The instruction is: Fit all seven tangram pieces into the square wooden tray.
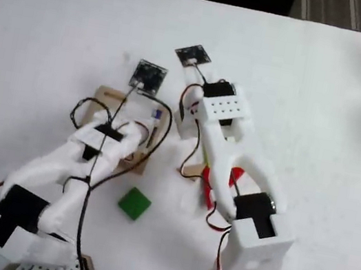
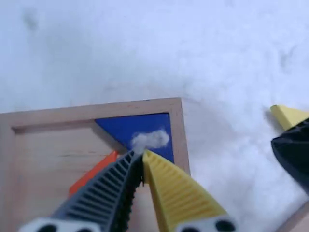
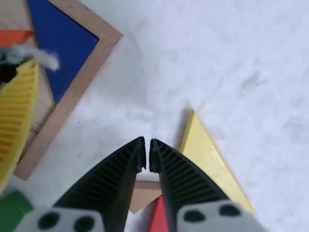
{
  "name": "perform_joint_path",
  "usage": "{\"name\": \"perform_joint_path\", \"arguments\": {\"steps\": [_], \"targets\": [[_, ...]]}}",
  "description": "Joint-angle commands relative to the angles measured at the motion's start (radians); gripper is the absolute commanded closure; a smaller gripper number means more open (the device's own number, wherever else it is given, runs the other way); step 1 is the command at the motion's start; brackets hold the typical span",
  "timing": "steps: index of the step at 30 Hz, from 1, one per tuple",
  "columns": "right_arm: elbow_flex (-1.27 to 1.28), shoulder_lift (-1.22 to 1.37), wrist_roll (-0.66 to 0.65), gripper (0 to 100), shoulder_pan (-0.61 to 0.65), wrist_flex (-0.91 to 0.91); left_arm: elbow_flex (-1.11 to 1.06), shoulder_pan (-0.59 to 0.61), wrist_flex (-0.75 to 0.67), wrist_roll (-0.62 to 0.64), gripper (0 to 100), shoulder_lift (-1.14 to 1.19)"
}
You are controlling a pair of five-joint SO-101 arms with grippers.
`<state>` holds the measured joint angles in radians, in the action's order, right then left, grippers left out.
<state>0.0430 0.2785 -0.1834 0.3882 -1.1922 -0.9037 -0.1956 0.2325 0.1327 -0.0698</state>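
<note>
Square wooden tray (image 2: 177,135), blue triangle (image 2: 140,126) in its corner, orange piece (image 2: 96,170) half hidden beneath left jaws, pressed together over the tray, right jaws pressed together outside it, partly covering yellow triangle (image 3: 207,150) and red piece (image 3: 158,220) — both cut off.

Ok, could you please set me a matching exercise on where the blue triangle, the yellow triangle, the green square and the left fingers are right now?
Things:
1. blue triangle
2. yellow triangle
3. green square
4. left fingers

Places:
A. on the table, by the red piece
B. shut, over the tray
C. in a corner of the tray
D. alone on the table, away from the other pieces

Pairs: 1-C, 2-A, 3-D, 4-B.
</note>
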Motion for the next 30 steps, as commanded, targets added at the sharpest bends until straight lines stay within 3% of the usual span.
{"name": "perform_joint_path", "arguments": {"steps": [1,8,15,20,30], "targets": [[-0.014,-0.067,0.009,97.9,-0.004,0.015,0.080,0.047,0.054,0.021,98,0.031],[-0.011,-0.067,0.009,97.9,-0.005,0.013,0.229,0.076,0.215,0.023,98,0.142],[-0.011,-0.065,0.009,97.9,-0.004,0.013,0.242,0.179,0.210,0.034,98,0.147],[-0.009,-0.065,0.009,97.9,-0.005,0.013,0.270,0.272,0.198,0.150,98,0.154],[-0.009,-0.065,0.009,97.9,-0.004,0.013,0.264,0.366,0.176,0.157,98,0.120]]}}
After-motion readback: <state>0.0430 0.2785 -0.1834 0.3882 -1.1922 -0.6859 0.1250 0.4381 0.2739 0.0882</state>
